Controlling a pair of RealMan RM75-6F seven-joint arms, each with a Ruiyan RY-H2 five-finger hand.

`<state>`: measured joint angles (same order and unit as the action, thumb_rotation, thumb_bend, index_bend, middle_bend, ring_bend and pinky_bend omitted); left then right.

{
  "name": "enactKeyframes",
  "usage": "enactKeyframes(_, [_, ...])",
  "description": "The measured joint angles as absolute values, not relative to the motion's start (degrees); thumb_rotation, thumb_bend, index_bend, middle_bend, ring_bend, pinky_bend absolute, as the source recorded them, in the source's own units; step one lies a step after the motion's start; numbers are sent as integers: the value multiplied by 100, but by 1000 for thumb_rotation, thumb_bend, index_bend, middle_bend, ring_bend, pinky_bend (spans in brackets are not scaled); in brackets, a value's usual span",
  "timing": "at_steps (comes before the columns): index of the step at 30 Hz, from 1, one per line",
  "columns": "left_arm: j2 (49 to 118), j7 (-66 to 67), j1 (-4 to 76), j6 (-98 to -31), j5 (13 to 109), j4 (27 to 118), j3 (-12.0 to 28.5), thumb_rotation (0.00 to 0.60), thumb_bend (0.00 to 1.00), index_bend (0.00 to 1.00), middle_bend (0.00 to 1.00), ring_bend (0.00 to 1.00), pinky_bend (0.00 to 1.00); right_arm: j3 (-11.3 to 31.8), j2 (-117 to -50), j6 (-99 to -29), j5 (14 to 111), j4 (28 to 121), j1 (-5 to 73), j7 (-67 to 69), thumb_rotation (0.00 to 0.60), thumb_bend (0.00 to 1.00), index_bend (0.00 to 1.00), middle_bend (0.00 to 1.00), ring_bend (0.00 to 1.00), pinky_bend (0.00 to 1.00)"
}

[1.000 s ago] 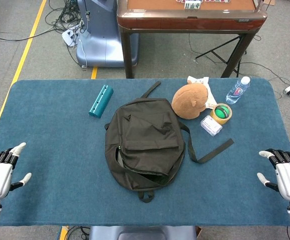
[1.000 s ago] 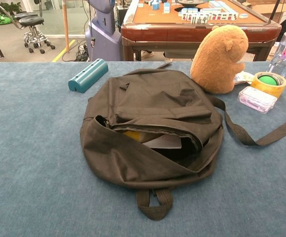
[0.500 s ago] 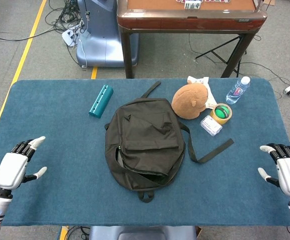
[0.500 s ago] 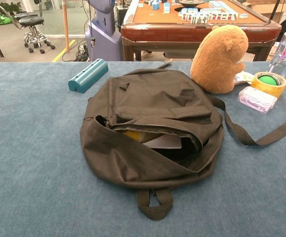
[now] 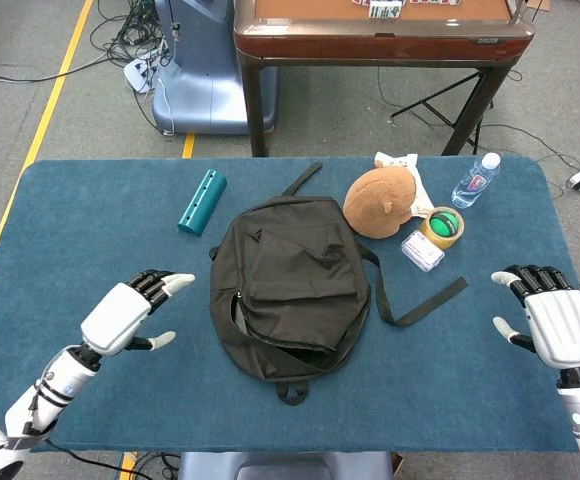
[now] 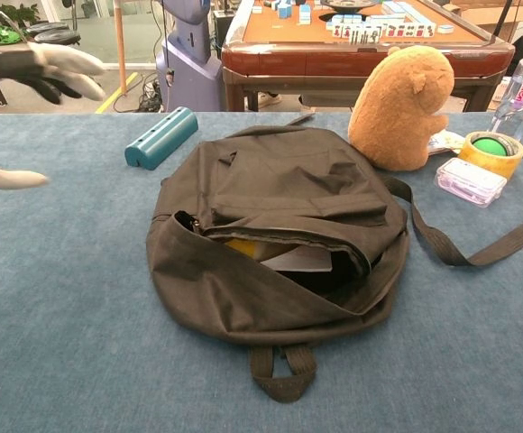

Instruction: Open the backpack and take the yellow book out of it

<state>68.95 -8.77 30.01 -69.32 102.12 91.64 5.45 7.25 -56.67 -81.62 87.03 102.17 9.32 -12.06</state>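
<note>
A dark backpack lies flat in the middle of the blue table, its main zip partly undone along the near side. Through the gap a sliver of the yellow book shows next to a grey sheet. My left hand hovers left of the bag with its fingers spread, holding nothing. Off to the bag's right, near the table's right edge, my right hand is likewise spread and empty; the chest view does not show it.
A teal bar lies left of the bag's far end. A brown plush toy, a tape roll, a small clear box and a water bottle sit at the back right. The bag's strap trails rightward.
My left hand has swung in from the table's left edge toward the backpack and now enters the chest view. The right hand has shifted slightly inward. The bag is unmoved.
</note>
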Motion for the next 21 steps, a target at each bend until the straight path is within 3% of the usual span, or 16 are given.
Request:
enactKeyframes(12, [7821, -514, 3957, -5789, 9946, 9092, 615, 600, 238, 110, 191, 176, 191, 664, -5704, -8122, 8613, 10119, 950, -1142, 600, 170, 312, 291, 239, 244])
enactKeyframes(21, [8531, -58, 4406, -5350, 9593, 8740, 686, 600, 238, 151, 191, 186, 191, 625, -5715, -8168, 8533, 10025, 896, -1054, 600, 171, 312, 291, 239, 244])
